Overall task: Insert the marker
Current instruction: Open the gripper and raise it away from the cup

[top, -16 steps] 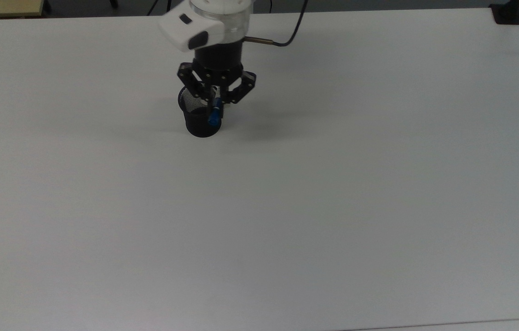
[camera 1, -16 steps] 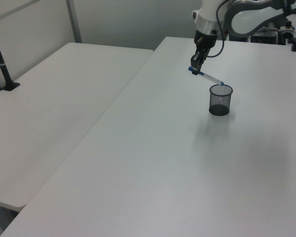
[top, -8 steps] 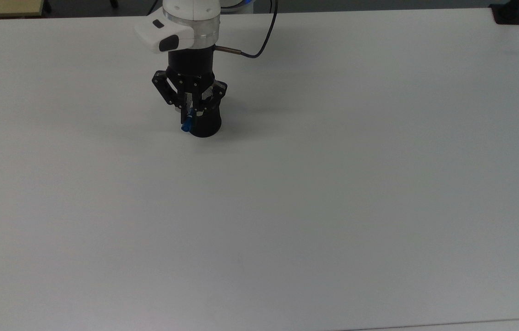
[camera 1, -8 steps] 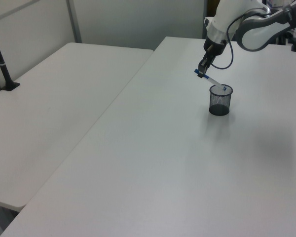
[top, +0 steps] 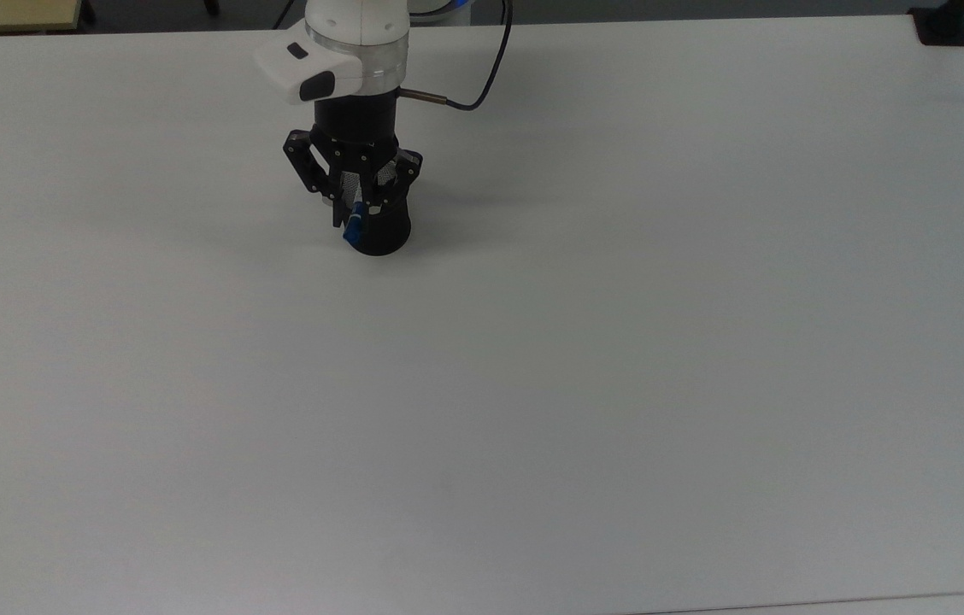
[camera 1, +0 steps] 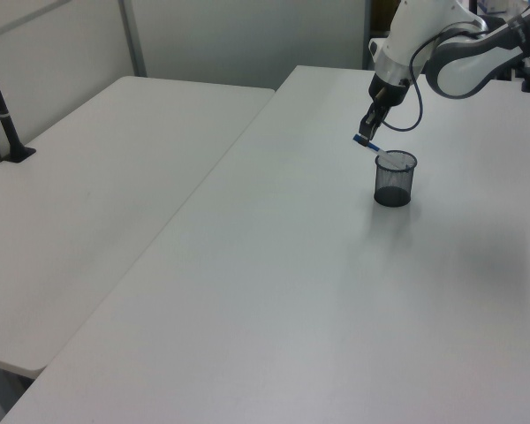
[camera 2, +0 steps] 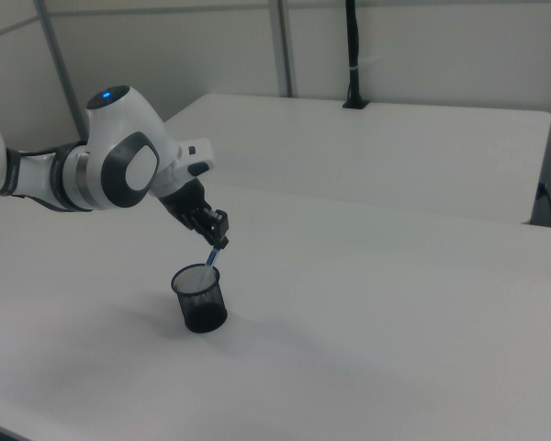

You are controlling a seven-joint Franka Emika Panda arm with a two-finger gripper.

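On my feed the matte white table [top: 584,359] lay smooth and flat. Toward its far side stood a round black mesh cup [camera 2: 200,298], see-through at the wall. The slim white marker [camera 1: 380,150] slanted into its mouth, lower end inside the rim, blue cap up. My gripper [camera 2: 218,241], black and angular, pinched the marker just below the cap, fingers narrow around it, tilted above the cup.

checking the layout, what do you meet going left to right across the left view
Black clamp post at the far table's edge → grey metal upright against the back wall → blue cap end of the slim white marker → black mesh cup on the white table.
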